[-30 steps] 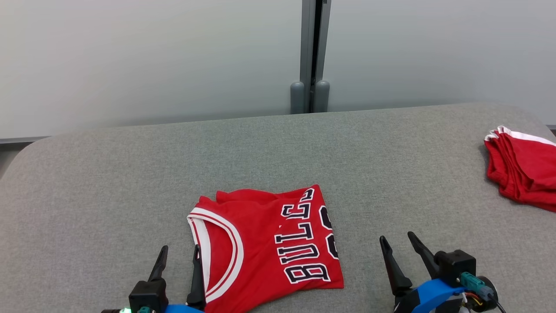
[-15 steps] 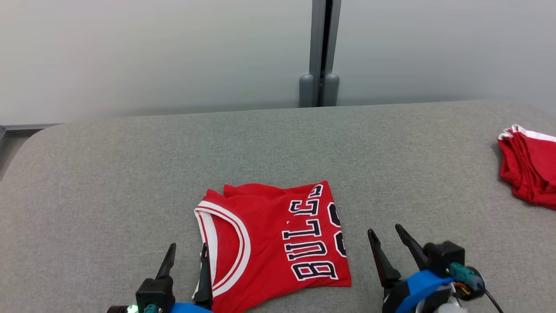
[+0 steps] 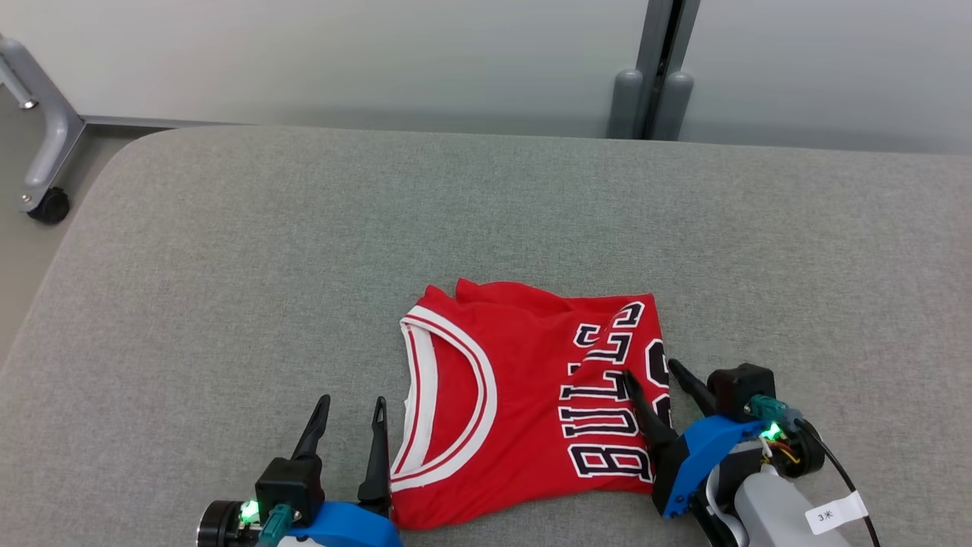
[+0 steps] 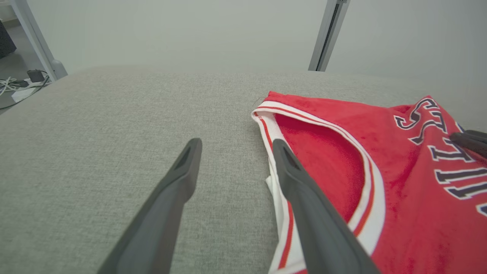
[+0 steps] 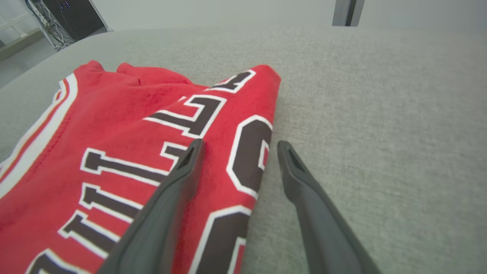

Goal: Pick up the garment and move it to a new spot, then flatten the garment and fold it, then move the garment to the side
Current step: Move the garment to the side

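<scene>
The garment (image 3: 524, 395) is a red jersey with white trim and dark lettering, folded into a rough square on the grey table (image 3: 228, 251). My left gripper (image 3: 351, 406) is open at the jersey's left edge, its right finger over the white collar trim (image 4: 279, 213). My right gripper (image 3: 651, 371) is open and straddles the jersey's right edge, one finger over the lettering (image 5: 213, 114), the other over bare table. Neither gripper holds anything. The garment (image 4: 380, 163) shows in the left wrist view, and the garment (image 5: 114, 144) in the right wrist view.
A grey metal post (image 3: 657, 68) stands behind the table against the pale wall. A wheeled frame leg (image 3: 42, 152) stands on the floor at the far left. The table's left edge curves down near it. Bare grey cloth lies left of and beyond the jersey.
The head camera has turned left, so the red clothes at the far right have left the picture. My right gripper has moved left onto the jersey's right edge. The jersey lies unchanged.
</scene>
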You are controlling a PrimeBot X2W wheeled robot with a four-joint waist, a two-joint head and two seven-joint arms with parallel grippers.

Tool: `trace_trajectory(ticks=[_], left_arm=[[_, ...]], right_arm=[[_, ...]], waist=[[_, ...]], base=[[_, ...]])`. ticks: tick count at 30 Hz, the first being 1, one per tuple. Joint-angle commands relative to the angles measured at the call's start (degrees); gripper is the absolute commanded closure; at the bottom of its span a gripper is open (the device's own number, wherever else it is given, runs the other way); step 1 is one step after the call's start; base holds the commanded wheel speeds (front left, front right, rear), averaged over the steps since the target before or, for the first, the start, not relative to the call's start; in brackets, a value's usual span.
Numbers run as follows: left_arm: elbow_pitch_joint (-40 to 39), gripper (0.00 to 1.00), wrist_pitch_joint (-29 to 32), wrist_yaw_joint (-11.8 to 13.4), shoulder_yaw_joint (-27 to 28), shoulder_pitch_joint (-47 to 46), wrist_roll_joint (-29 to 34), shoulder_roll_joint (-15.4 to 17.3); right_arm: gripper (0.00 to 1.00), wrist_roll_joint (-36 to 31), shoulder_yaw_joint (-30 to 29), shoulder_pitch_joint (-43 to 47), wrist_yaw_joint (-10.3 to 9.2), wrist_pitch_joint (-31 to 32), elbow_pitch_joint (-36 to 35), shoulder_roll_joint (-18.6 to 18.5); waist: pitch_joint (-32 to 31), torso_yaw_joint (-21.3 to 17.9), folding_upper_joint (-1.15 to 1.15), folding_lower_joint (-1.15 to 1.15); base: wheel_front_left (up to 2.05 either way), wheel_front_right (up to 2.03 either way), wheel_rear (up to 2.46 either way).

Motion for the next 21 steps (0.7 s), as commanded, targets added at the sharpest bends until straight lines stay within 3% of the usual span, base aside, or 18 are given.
trace_trajectory(ticks=[1, 2, 3, 4, 5, 9, 14, 21], left_arm=[[-0.1, 0.00, -0.2, 0.3, 0.0, -1.1, 0.0, 0.0], [-0.1, 0.00, -0.2, 0.4, 0.0, -1.1, -0.1, 0.0], [-0.2, 0.00, -0.2, 0.5, 0.0, -1.2, -0.1, 0.0], [-0.2, 0.00, -0.2, 0.4, 0.1, -1.2, -0.2, 0.0], [-0.3, 0.00, -0.2, 0.4, 0.2, -1.3, -0.3, 0.0], [-0.5, 0.00, -0.1, 0.0, -0.1, -1.8, -0.3, 0.0], [-0.9, 0.00, -0.2, -0.6, -0.8, -2.5, 0.0, 0.0], [-0.8, 0.00, -0.2, -1.5, -2.3, -3.1, 0.1, 0.0]], right_arm=[[0.00, 0.4, 0.0, -0.3, 0.00, 0.4, 1.4, -0.1], [0.00, -0.1, 0.1, -0.4, 0.00, 0.7, 2.5, -0.1], [0.38, -0.4, -0.3, -0.4, 0.00, 0.7, 3.8, -0.1], [0.85, -0.8, -0.7, -0.3, -0.03, 0.7, 5.2, -0.1], [1.00, -1.3, -1.0, 0.0, -0.05, 0.8, 6.5, -0.2], [1.00, -3.1, -5.5, -0.1, -0.31, -0.6, 10.2, -0.8], [1.00, -4.2, -10.2, 0.3, -0.32, -1.7, 9.7, -0.8], [1.00, -2.6, -11.7, 3.4, -0.12, -1.9, 5.5, -0.4]], waist=[[0.8, 0.8, 0.00, -0.01], [1.0, 0.8, 0.00, -0.01], [1.2, 0.8, 0.00, -0.01], [1.3, 0.7, 0.00, -0.01], [1.4, 0.5, 0.00, -0.01], [1.5, -1.2, 0.00, -0.01], [0.9, -4.5, 0.00, -0.01], [-0.4, -13.6, 0.00, -0.01]], base=[[0.00, 0.00, 0.00], [0.00, 0.00, 0.00], [0.00, 0.00, 0.00], [0.00, 0.00, 0.00], [0.00, 0.00, 0.00], [0.00, 0.00, 0.00], [0.00, 0.00, 0.00], [0.00, 0.00, 0.00]])
